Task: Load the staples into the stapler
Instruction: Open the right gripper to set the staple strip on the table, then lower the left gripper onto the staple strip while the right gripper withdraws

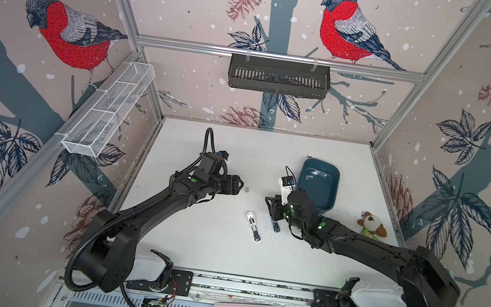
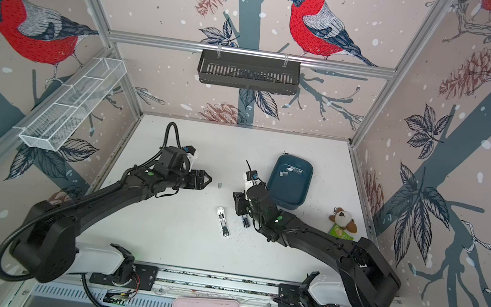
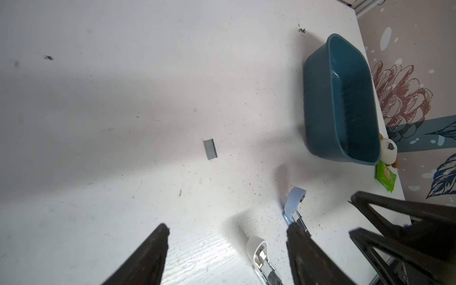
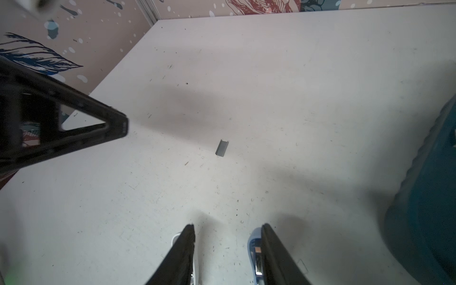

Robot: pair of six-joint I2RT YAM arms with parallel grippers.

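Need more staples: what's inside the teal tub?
In a top view, the teal tub holds a grey staple strip beside more staple strips. The right arm covers its near corner.

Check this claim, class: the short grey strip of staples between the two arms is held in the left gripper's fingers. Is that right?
Not right. The strip of staples lies loose on the white table, ahead of the left gripper and clear of its open fingers, as the left wrist view shows. It is indeed between the two arms.
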